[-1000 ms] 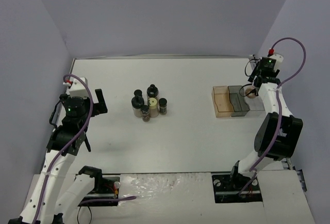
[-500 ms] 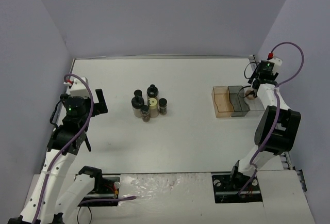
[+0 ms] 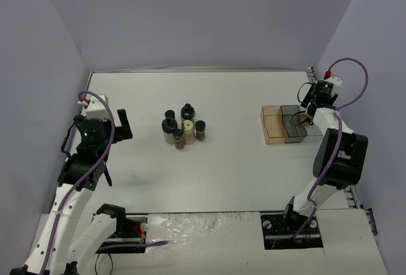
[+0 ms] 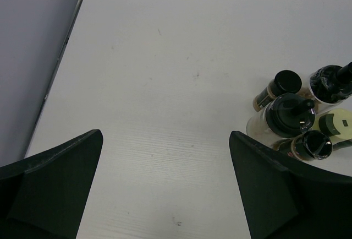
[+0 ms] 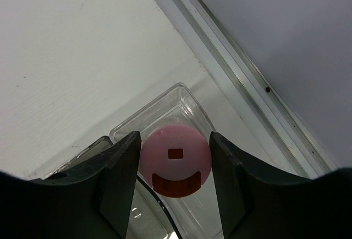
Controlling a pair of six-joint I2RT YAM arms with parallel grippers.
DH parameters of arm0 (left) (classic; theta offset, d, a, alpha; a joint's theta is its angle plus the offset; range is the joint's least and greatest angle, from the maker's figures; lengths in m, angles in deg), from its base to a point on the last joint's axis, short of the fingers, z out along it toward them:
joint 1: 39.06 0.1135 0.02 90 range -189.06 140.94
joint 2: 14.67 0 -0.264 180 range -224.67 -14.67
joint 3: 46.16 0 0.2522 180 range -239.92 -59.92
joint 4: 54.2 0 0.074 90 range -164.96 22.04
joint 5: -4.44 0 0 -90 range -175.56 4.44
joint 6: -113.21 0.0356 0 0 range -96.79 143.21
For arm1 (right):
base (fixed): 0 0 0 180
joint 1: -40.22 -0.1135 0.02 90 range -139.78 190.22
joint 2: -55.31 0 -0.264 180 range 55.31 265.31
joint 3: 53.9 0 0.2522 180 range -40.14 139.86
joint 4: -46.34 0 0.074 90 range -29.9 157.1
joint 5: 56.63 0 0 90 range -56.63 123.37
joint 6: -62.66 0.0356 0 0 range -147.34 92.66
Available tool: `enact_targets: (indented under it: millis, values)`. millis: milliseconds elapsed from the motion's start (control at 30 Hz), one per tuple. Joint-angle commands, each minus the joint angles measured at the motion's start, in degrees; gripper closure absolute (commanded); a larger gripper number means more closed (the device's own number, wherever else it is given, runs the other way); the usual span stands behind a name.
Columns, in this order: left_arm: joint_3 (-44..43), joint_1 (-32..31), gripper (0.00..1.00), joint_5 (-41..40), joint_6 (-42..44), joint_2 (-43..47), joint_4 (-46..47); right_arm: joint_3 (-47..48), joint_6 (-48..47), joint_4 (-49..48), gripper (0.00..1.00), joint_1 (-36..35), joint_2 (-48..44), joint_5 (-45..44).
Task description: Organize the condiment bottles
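Several condiment bottles stand in a tight cluster at mid-table: black caps and one pale yellow cap. They also show at the right edge of the left wrist view. My left gripper is open and empty, left of the cluster and apart from it. My right gripper is shut on the pink-capped bottle, one finger on each side of the cap. It holds the bottle upright over the clear end compartment of the tray.
The compartment tray lies at the right, with amber, grey and clear sections side by side. The table's far rail and the right wall run close behind the tray. The left wall is near the left arm.
My right wrist has moved a little to the left and front, away from the far right corner and tipped more upright, keeping the pink-capped bottle over the tray's right end. The left arm and the cluster have not moved.
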Motion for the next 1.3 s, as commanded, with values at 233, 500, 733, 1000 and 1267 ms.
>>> enact_targets:
  millis: [233,500,733,1000,1267]
  values:
    - [-0.86,-0.36,0.03,0.57,0.41,0.73,4.12,2.31,-1.6,0.12,0.28,-3.6,-4.59,1.39]
    - [-0.74,-0.36,0.03,0.69,0.23,0.6,4.31,3.39,-4.14,5.95,0.11,-14.35,-15.33,1.38]
    - [-0.92,-0.3,0.03,1.07,0.14,0.24,4.09,3.79,-7.9,8.91,0.04,-29.48,-21.82,6.45]
    - [-1.0,-0.36,0.03,1.22,0.14,0.05,4.08,5.04,-14.99,9.37,0.08,-44.73,-18.38,17.68]
    - [-1.09,-0.34,0.03,1.28,0.14,-0.01,3.71,9.51,-22.46,9.63,0.14,-54.11,-8.4,25.66]
